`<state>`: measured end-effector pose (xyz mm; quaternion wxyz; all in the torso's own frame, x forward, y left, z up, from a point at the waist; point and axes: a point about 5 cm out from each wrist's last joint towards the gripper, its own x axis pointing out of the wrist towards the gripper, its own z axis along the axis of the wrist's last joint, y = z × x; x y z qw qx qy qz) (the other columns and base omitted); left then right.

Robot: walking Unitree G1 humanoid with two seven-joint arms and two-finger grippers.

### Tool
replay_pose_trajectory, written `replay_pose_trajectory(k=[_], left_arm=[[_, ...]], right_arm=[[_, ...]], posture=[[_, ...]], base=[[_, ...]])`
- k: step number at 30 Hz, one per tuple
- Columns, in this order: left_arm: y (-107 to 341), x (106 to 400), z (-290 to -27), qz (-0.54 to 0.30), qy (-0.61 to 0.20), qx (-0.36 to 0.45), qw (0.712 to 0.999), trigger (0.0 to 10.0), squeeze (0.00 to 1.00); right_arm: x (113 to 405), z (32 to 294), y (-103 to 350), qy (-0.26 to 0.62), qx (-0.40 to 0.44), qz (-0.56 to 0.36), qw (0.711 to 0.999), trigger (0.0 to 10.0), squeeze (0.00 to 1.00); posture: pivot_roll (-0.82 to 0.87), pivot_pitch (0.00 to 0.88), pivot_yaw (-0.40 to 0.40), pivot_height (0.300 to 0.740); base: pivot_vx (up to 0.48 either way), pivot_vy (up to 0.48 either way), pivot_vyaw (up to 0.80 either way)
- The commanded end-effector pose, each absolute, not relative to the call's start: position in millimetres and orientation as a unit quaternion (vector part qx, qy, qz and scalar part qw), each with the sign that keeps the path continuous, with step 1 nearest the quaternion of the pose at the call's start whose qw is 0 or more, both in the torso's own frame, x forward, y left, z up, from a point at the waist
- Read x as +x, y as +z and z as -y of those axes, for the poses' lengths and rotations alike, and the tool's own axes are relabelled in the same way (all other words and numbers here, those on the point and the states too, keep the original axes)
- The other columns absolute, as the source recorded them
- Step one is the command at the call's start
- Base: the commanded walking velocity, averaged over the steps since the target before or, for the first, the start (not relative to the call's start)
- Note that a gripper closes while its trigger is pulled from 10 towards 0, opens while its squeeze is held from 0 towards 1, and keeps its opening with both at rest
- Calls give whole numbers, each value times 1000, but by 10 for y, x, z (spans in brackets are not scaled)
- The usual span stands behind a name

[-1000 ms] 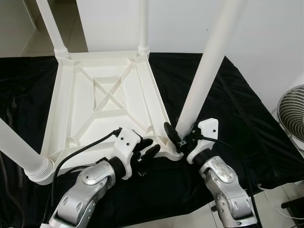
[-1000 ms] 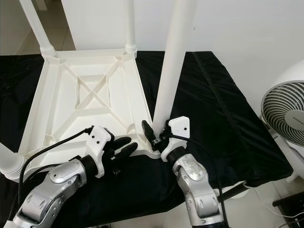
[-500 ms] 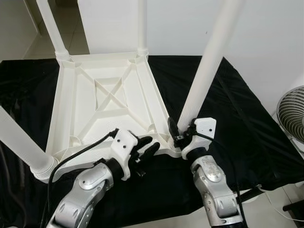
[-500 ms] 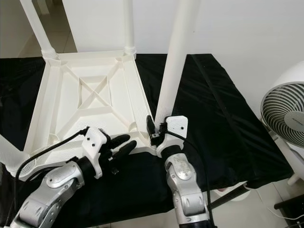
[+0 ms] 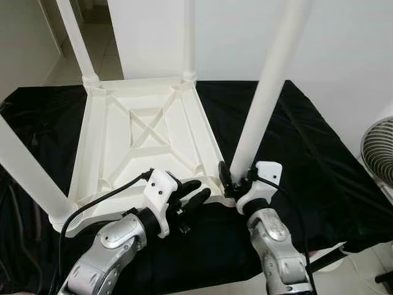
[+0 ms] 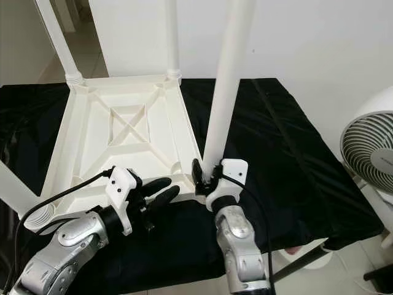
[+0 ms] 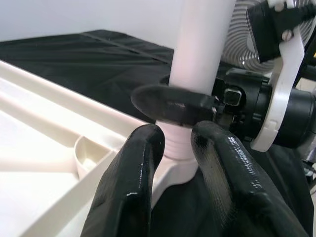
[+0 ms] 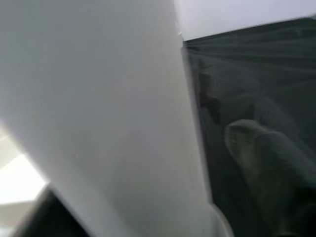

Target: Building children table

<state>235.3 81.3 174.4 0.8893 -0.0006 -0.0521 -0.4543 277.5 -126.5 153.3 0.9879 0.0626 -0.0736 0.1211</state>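
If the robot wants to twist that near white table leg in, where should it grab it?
Low on the round white plastic table leg, just above its ribbed collar at the upturned white tabletop's corner socket, coming from the near side. There the right end effector already clasps it; the shaft leans, so gripping higher would probably lever it.

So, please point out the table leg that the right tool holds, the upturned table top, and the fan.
table leg (image 5: 265, 92), left eye view, mid shaft.
table top (image 5: 107, 132), left eye view, underside panel.
fan (image 6: 368, 147), right eye view, grille.
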Motion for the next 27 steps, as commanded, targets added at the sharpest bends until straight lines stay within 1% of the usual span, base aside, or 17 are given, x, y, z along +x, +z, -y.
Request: replay_pose_trajectory(k=[1,2,3,4,5,6,7,8,10,12,18,19,20,21,23,24,27], left_arm=[[1690,2281,-758,38,-528,-5,849,10000,0],[1684,2273,-740,37,-534,-6,845,10000,0],[1684,2273,-740,37,-534,-6,845,10000,0],[1675,2264,-724,37,-539,-5,841,10000,0],[1675,2264,-724,37,-539,-5,841,10000,0],[1663,2251,-708,34,-546,-6,837,10000,0],[1663,2251,-708,34,-546,-6,837,10000,0],[1641,2224,-689,23,-558,-7,830,10000,0],[1641,2224,-689,23,-558,-7,830,10000,0],[1624,2185,-680,13,-569,-5,822,10000,0],[1620,2172,-718,12,-568,3,823,10000,0],[1613,2182,-725,10,-564,2,826,10000,0],[1613,2182,-725,10,-564,2,826,10000,0],[1610,2190,-725,11,-560,1,828,10000,0],[1607,2196,-724,12,-558,1,830,10000,0],[1609,2204,-718,13,-554,-3,833,10000,0],[1607,2222,-696,12,-550,-4,835,10000,0]], right_arm=[[2758,1345,1538,143,64,75,985,10000,1000],[2761,1400,1530,174,46,72,981,10000,1000],[2761,1400,1530,174,46,72,981,10000,1000],[2770,1445,1525,201,33,71,976,10000,149],[2770,1445,1525,201,33,71,976,10000,149],[2781,1480,1529,229,30,68,971,10000,0],[2781,1480,1529,229,30,68,971,10000,0],[2817,1529,1550,283,16,65,957,10000,0],[2817,1529,1550,283,16,65,957,10000,0],[2857,1556,1577,335,-4,61,940,10000,0],[2924,1588,1611,391,-31,55,918,10000,0],[2939,1598,1622,398,-34,53,915,8510,0],[2939,1598,1622,398,-34,53,915,8510,0],[2948,1607,1628,401,-34,52,914,4745,0],[2953,1614,1632,404,-33,52,913,4745,0],[2950,1626,1632,409,-34,49,911,0,0],[2971,1671,1618,406,-36,45,912,0,0]], posture=[[-29,62,36,740],[-33,59,36,740],[-33,59,36,740],[-33,58,34,740],[-33,58,34,740],[-33,54,33,740],[-33,54,33,740],[-29,50,31,740],[-29,50,31,740],[-20,52,27,740],[-17,62,20,740],[-18,65,16,740],[-18,65,16,740],[-19,68,14,740],[-19,68,14,740],[-22,73,7,740],[-22,74,3,740]], base=[[0,0,0],[0,0,0],[0,0,0],[0,0,0],[0,0,0],[0,0,0],[0,0,0],[0,0,0],[0,0,0],[0,0,0],[0,0,0],[0,0,0],[0,0,0],[0,0,0],[0,0,0],[0,0,0],[0,0,0]])
